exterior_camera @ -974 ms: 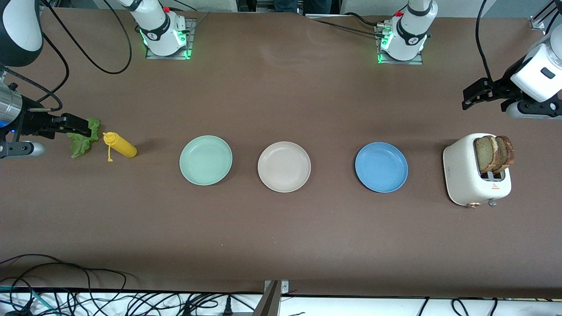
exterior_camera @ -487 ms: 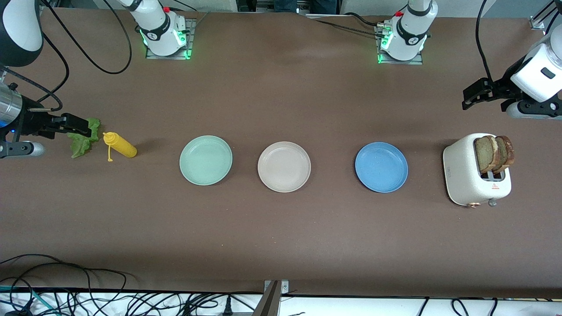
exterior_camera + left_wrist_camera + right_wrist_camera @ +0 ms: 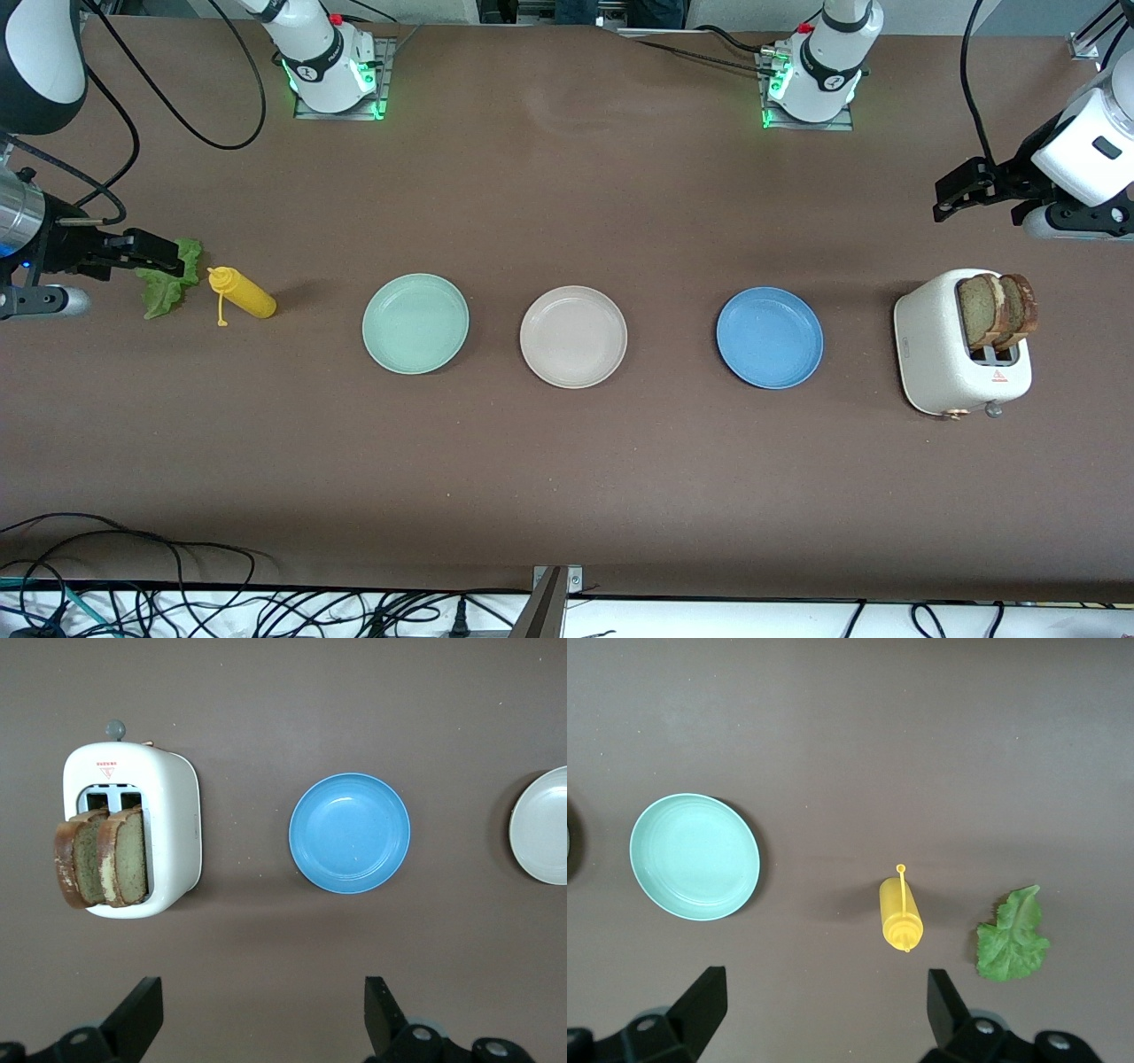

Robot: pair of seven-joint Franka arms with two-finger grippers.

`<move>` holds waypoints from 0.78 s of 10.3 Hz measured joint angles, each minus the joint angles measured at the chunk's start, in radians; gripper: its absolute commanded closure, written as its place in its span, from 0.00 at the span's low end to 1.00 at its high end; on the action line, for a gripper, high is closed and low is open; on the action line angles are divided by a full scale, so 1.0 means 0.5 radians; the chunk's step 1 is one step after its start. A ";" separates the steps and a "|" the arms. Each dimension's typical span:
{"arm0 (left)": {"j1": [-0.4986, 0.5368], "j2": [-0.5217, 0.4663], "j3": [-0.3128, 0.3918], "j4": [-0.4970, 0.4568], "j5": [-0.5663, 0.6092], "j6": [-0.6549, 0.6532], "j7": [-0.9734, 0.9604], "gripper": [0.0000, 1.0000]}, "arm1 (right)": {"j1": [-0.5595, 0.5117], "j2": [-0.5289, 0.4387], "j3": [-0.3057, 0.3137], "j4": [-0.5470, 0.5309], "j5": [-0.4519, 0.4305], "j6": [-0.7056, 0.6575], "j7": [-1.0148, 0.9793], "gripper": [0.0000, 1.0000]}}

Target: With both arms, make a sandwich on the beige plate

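Observation:
The beige plate [image 3: 573, 337] sits bare in the middle of the table, between two other plates; its edge [image 3: 545, 826] shows in the left wrist view. Two bread slices [image 3: 997, 310] [image 3: 102, 859] stand up out of a white toaster [image 3: 939, 354] at the left arm's end. A ruffled green lettuce leaf [image 3: 168, 285] [image 3: 1014, 937] lies flat at the right arm's end. My left gripper [image 3: 950, 197] [image 3: 261, 1001] hangs open over bare table beside the toaster. My right gripper [image 3: 155, 252] [image 3: 824, 992] hangs open over the table by the lettuce. Both hold nothing.
A mint-green plate [image 3: 415, 323] [image 3: 695, 857] lies toward the right arm's end and a blue plate [image 3: 769, 338] [image 3: 350, 833] toward the left arm's end. A yellow squeeze bottle [image 3: 242, 294] [image 3: 901, 917] stands upright between lettuce and mint-green plate. Cables hang along the table's near edge.

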 measured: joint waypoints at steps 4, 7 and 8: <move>0.009 0.016 0.012 -0.001 0.000 0.000 0.000 0.00 | 0.000 0.000 0.000 0.000 0.000 0.000 0.000 0.00; 0.068 0.144 0.025 -0.004 0.088 0.009 0.000 0.00 | 0.000 0.001 0.001 0.000 0.000 0.000 0.000 0.00; 0.082 0.190 0.027 -0.007 0.122 0.047 0.001 0.00 | 0.000 0.001 0.002 0.000 0.000 0.000 0.000 0.00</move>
